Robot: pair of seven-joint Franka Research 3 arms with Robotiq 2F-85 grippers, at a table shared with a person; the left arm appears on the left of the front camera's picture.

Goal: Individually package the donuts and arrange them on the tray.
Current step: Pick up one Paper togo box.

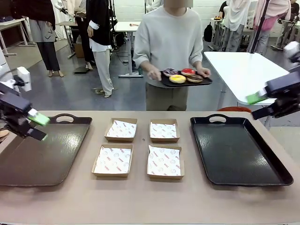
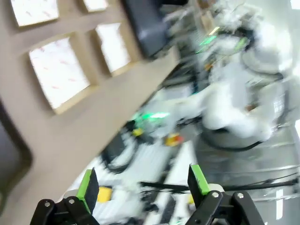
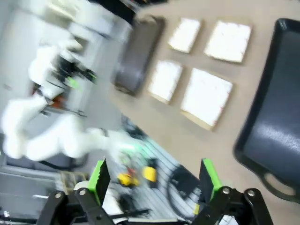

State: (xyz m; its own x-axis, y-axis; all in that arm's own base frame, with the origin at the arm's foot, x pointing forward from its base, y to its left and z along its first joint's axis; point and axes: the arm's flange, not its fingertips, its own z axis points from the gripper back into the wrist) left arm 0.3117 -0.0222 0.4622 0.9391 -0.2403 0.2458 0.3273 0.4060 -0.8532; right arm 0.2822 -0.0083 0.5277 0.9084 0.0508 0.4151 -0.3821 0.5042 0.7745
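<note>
Left gripper (image 1: 40, 127) jaws wide apart, nothing between the pads, hanging over the far-left corner of the left tray (image 1: 44, 157); left wrist view is blurred, same gap (image 2: 143, 183)
Right gripper (image 1: 257, 106) also spread and empty, up past the far-right corner of the right tray (image 1: 239, 152), off the table (image 1: 140, 201) edge; right wrist view confirms (image 3: 153, 176)
Four paper-lined boxes (image 1: 113, 160) sit in a 2x2 block between the two grippers, inboard of both trays, all empty
Donuts (image 1: 183, 76) well beyond both grippers, across the table, nearer the right one: all four on a small serving tray (image 1: 206, 81) that the person (image 1: 171, 42) holds in both hands at waist height
</note>
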